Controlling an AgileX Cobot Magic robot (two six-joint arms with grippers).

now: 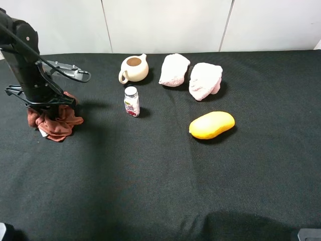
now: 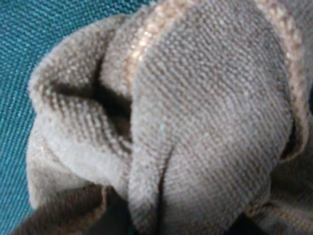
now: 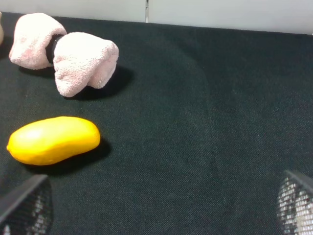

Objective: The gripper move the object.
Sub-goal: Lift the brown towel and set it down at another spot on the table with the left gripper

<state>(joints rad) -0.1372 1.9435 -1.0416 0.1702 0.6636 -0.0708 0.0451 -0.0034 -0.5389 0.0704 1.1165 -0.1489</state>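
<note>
The left gripper [image 1: 50, 106] is pressed down into the brown rag [image 1: 59, 125] on the left side of the black table [image 1: 150, 181]. It is pinched tight on a fold, ready to lift it. The right gripper [image 3: 159, 205] sits wide apart, holding nothing.

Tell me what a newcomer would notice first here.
The black left arm stands at the far left of the table, its gripper buried in a bunched rust-brown rag. Next comes the bright yellow oval right of centre, with two pale pink towels behind it.
</note>
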